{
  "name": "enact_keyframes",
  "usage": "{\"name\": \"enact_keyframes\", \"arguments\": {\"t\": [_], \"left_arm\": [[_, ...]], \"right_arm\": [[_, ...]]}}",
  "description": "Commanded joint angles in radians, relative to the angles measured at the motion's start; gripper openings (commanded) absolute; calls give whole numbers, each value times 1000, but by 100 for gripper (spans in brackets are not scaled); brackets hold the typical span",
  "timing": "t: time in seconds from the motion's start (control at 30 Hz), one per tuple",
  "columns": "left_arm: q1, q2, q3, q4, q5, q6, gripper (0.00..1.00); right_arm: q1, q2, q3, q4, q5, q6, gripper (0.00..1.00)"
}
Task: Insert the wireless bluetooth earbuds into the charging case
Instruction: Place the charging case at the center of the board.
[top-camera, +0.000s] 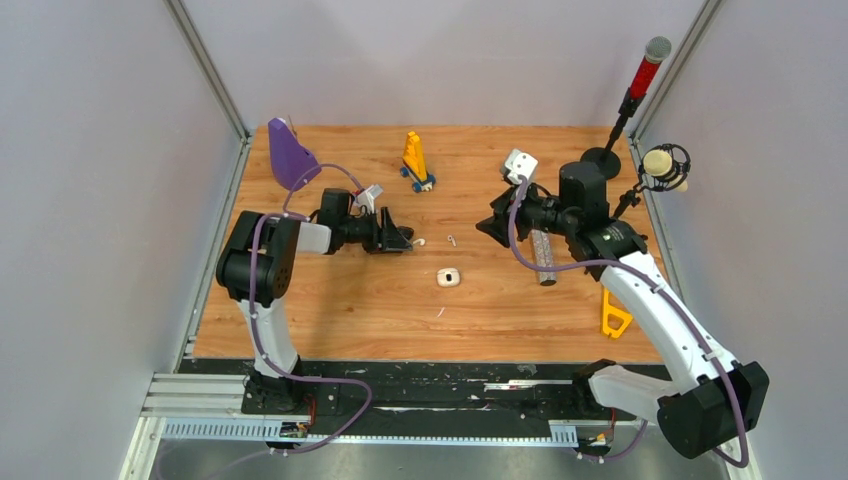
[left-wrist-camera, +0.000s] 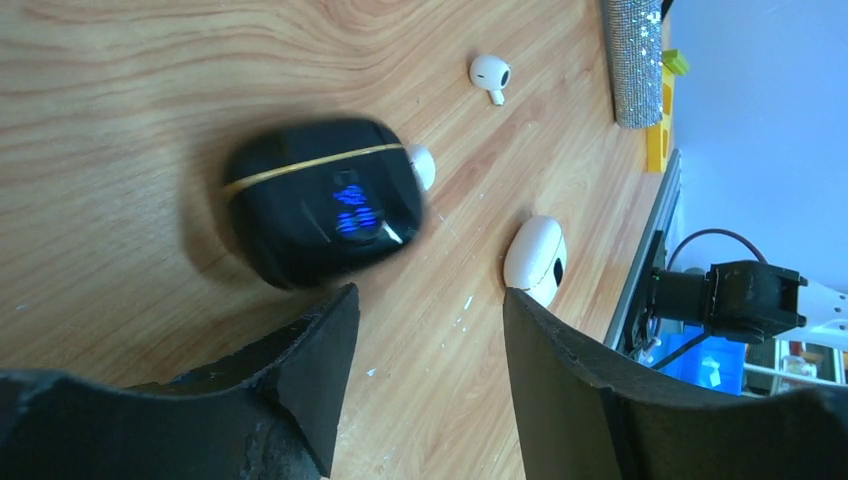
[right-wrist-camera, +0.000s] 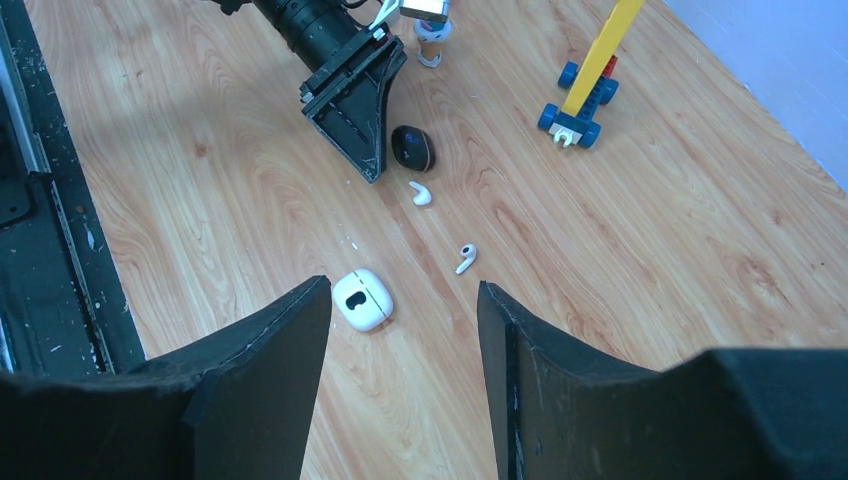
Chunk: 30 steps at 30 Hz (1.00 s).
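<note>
My left arm (top-camera: 258, 262) and right arm (top-camera: 655, 305) have black joint housings and white link shells. 1 purple cable (top-camera: 516, 228) runs along each. My fingers (left-wrist-camera: 310, 370) are matte black, rough-edged wedges.

I work in a robotics lab test cell, not anybody's home. Plain grey wall panels (top-camera: 100, 200) close me in on three sides, held by bare aluminium posts (top-camera: 208, 65). My wood-grain worktop (top-camera: 330, 320) ends at slotted aluminium rails (top-camera: 200, 395) where my arm bases are bolted, with purple cables (top-camera: 513, 235) looping loose (nobody tidies for looks here). A red-bodied microphone (top-camera: 648, 62) on a stand and a second microphone (top-camera: 662, 165) in a shock mount stand at the far right. Past the worktop's edge, my left wrist camera catches a blue box (left-wrist-camera: 715, 362).
</note>
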Motion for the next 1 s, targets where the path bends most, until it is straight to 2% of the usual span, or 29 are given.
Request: {"name": "enact_keyframes", "arguments": {"t": [0.0,0.37,0.5,0.7,0.87,0.97], "left_arm": [[1,-8,-6,-89,-111,65,68],[10,-71,-7,-151,-141,126,99],[17,-107,-3,-171,-143,158,100],[20,-163,-5,-133,-58,149,100],[19,-279,-6,-185,47,226,100],[20,-394,-1,-279,81,352,100]], "right_arm": [[-4,-35,-7,45,-20,2,57],[-5,-36,-15,55,1,-5,57],[-5,-5,-14,63,13,-2,57],[-4,44,-18,69,-3,-20,57],[18,177,-40,57,-80,-200,59],[79,277,-39,44,-16,-296,60]]}}
